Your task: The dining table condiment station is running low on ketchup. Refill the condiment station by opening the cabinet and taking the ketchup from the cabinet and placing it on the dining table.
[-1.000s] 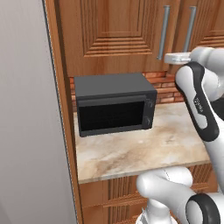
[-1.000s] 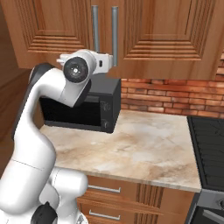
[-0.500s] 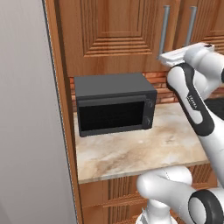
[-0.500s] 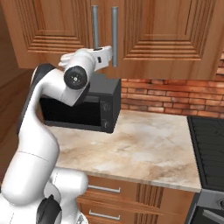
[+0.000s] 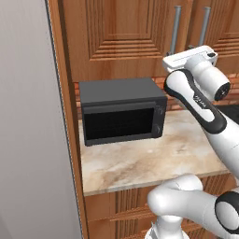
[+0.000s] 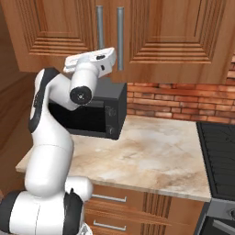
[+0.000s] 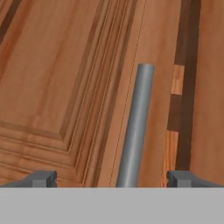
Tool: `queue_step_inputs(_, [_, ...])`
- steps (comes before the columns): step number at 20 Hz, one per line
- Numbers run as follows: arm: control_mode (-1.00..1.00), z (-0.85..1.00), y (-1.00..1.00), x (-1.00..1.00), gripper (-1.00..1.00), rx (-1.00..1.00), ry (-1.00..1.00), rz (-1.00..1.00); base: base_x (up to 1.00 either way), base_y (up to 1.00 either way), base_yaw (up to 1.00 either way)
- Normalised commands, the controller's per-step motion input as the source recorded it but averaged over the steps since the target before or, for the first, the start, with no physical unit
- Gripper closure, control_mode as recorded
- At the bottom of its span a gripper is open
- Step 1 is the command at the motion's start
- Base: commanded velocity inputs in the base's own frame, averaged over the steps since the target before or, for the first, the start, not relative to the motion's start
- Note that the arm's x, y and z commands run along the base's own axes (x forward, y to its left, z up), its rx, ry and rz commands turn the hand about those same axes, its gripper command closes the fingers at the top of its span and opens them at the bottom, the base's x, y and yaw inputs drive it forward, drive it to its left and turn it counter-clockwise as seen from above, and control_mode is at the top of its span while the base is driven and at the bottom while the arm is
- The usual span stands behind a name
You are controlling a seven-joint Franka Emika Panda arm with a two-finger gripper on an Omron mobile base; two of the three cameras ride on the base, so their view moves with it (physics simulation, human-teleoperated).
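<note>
The cabinet [image 5: 121, 37] of reddish-brown wood hangs above the counter, both doors closed. Its two grey bar handles [image 6: 100, 27] [image 6: 120, 32] run down beside the middle seam. My gripper [image 7: 111, 178] is open, and in the hand view the end of one grey handle [image 7: 135, 127] stands between the fingertips [image 7: 41, 178]. The white hand [image 5: 189, 58] is raised to the level of the handles' lower ends [image 5: 175, 28]. The ketchup is hidden behind the closed doors. The dining table is out of view.
A black microwave [image 5: 121, 112] sits on the marble counter [image 5: 154, 158] right below the hand. A brick backsplash [image 6: 183, 101] runs behind it and a dark stove [image 6: 220, 156] lies to the right. A tall grey panel [image 5: 28, 140] closes the left side.
The hand has risen a little and tilted toward the cabinet handles. The doors have stayed closed.
</note>
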Motion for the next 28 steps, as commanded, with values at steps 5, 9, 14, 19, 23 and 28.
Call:
queue_step_inputs(5, [-1.0,0.33,-0.04,0.27,-1.0,0.06,0.0,0.0,0.0,0.0,0.0])
queue_step_inputs(9, [-1.0,0.41,-0.16,0.11,-1.0,0.07,0.0,0.0,0.0,0.0,0.0])
queue_step_inputs(14, [-1.0,0.27,-0.15,0.03,-1.0,0.07,0.0,0.0,0.0,0.0,0.0])
queue_step_inputs(19, [-1.0,0.11,0.0,0.21,-1.0,0.07,0.1,0.0,0.0,0.0,0.0])
queue_step_inputs(23, [-1.0,0.08,0.0,0.18,-1.0,0.02,0.1,0.03,0.0,0.0,0.0])
queue_step_inputs(28, [-1.0,0.03,0.0,0.15,-1.0,0.03,0.11,0.1,0.0,0.0,0.0])
